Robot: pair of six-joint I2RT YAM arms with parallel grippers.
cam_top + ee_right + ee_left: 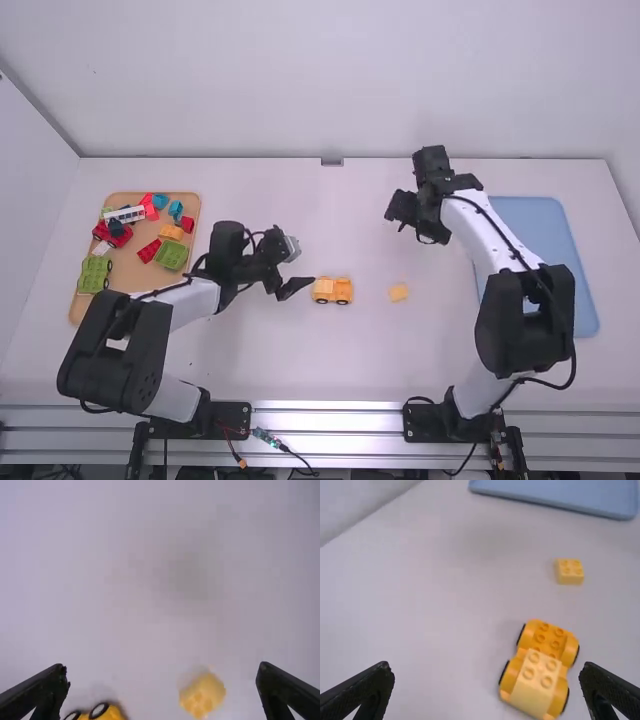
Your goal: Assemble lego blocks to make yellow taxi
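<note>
the toy car (334,290) is cut off at the bottom edge of the right wrist view, where two wheels and a bit of its yellow body show, and the loose yellow block (569,571) is blurred there. the blue tray (563,240) lies partly behind the right arm, and some of the pieces heaped in the tan tray (125,270) are too small to make out. the left arm leans up and inward from its base, its gripper (298,268) low over the table (350,370), spread wide and gripping nothing, one fingertip near the car; whether they touch is hard to say. the right arm reaches away from its base and bends in toward the middle, its gripper (415,225) farther up the table than the loose block, fingers parted with nothing between them. the car stands on its wheels near the middle of the table, an orange-yellow body with black-rimmed wheels, a paler yellow brick (535,682) set on one end and bare round studs on the other. the loose block lies apart from it, to its right, studs up
</note>
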